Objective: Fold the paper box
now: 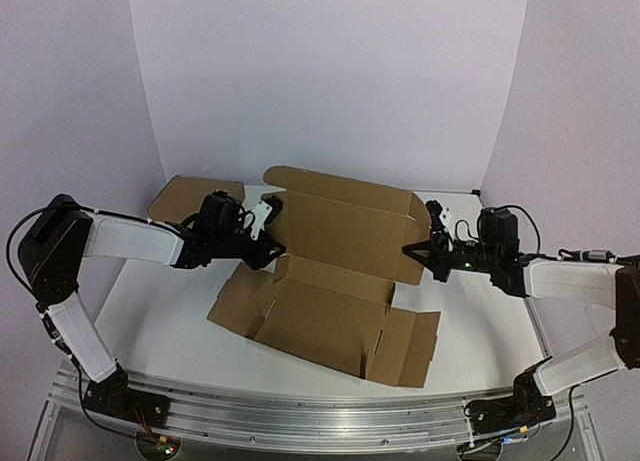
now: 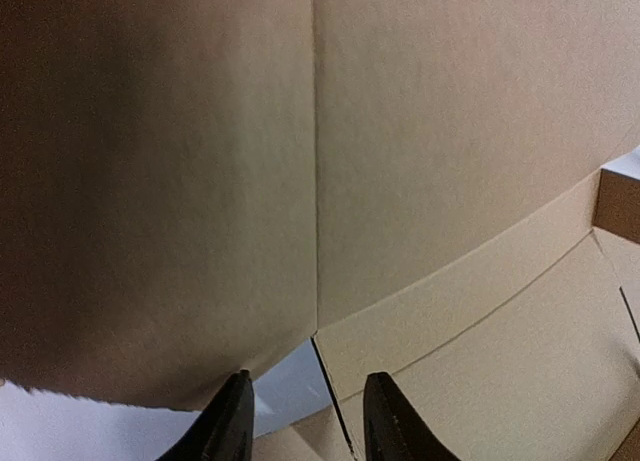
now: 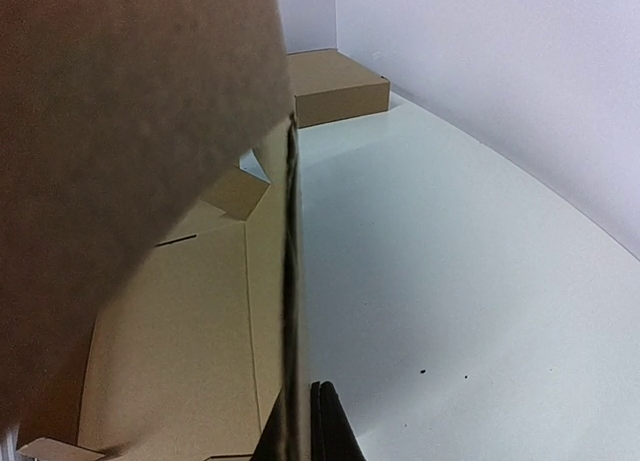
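The paper box (image 1: 320, 321) lies unfolded on the table, its front panels flat and its rear lid panel (image 1: 345, 226) raised upright. My left gripper (image 1: 264, 221) is at the raised panel's left end. In the left wrist view its two dark fingers (image 2: 232, 421) stand apart in front of a hanging side flap (image 2: 160, 231) and the slit beside it, gripping nothing. My right gripper (image 1: 412, 252) is at the panel's right end. In the right wrist view it (image 3: 303, 399) is shut on the edge-on cardboard side flap (image 3: 291, 281).
A second, ready-made brown cardboard box (image 1: 190, 196) sits at the back left corner, also seen in the right wrist view as the far box (image 3: 335, 86). White table (image 3: 450, 281) stretches behind the raised panel. Purple walls enclose the back and sides.
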Tool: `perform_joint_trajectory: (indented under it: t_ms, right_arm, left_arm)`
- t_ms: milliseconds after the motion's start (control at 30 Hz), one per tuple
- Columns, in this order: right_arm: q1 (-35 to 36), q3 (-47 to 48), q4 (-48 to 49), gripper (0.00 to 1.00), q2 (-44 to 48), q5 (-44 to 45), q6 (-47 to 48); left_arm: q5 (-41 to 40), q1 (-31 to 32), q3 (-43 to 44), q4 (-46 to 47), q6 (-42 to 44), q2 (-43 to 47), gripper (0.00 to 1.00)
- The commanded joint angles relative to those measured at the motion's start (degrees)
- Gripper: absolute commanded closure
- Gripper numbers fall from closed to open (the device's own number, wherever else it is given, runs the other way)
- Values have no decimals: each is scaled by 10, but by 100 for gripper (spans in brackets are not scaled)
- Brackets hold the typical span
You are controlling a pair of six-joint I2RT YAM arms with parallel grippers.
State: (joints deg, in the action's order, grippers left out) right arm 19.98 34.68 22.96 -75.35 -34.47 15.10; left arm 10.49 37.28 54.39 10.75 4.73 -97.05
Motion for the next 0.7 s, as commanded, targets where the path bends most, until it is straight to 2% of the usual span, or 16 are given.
perform_joint_trajectory:
  t_ms: [0, 200, 433, 600, 667]
  right_arm:
    - [5, 6, 13, 100, 8, 9, 21]
    - [9, 9, 13, 100, 6, 18, 21]
    - [11, 12, 14, 100, 3, 8, 18]
    - [12, 14, 14, 100, 2, 0, 14]
    - [11, 14, 14, 100, 1, -5, 11]
  left_arm:
    - [0, 4, 46, -18, 7, -22, 67]
    - [15, 14, 47, -70, -4, -26, 70]
    - [-3, 21, 41, -61, -1, -45, 68]
    - [-13, 22, 48, -63, 14, -57, 75]
    - [-16, 22, 46, -62, 16, -59, 83]
